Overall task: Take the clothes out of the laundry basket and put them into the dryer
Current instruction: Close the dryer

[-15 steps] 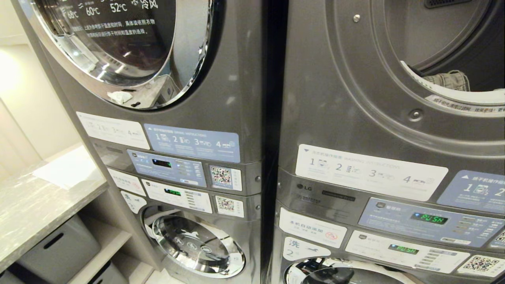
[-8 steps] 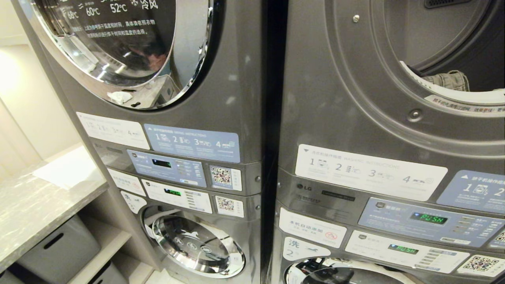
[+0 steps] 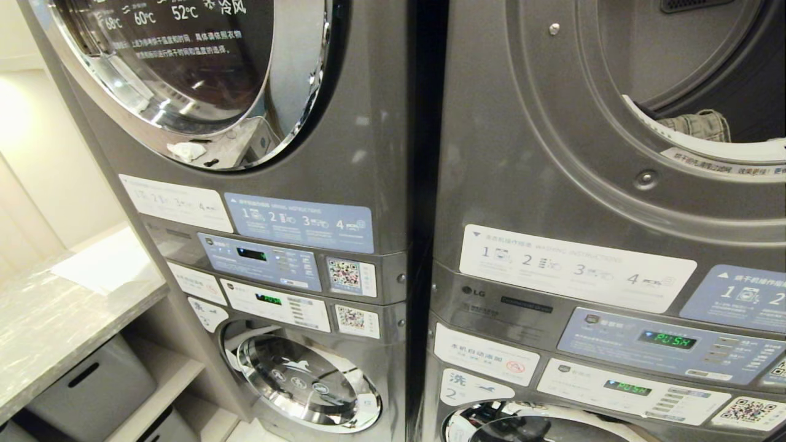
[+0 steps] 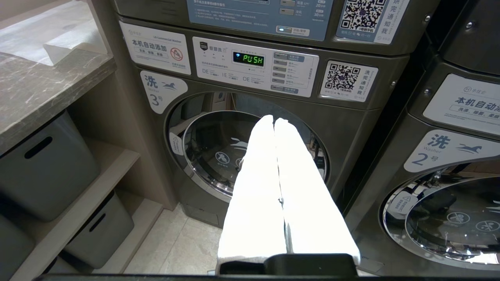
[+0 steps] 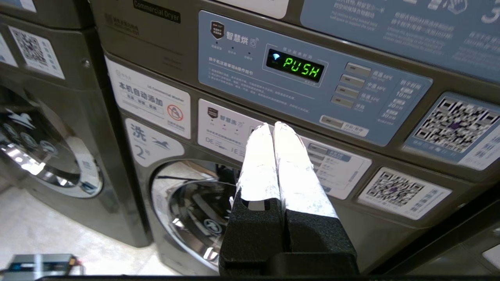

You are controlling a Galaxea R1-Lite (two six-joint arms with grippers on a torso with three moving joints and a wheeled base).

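Head view shows a crumpled grey-green garment (image 3: 700,124) lying inside the open dryer (image 3: 694,80), unmoved since a second ago. Left claw (image 4: 274,121) and right claw (image 5: 273,127), white-wrapped, are pressed together, empty, low before glossy grey washers (image 5: 183,210). Loading looks finished; grey baskets visible under the counter at left.

The open dryer (image 3: 614,141) on the right runs off the head view's top and right edges, so only part of its drum mouth shows. Inside, a bundle of grey-green clothes (image 3: 700,124) lies half hidden behind the white rim; what garments they are cannot be told. The closed dryer door (image 3: 184,80) to the left is cropped at the top. Fine print on the instruction labels (image 3: 577,267) is too small to read. Neither claw appears in the head view.
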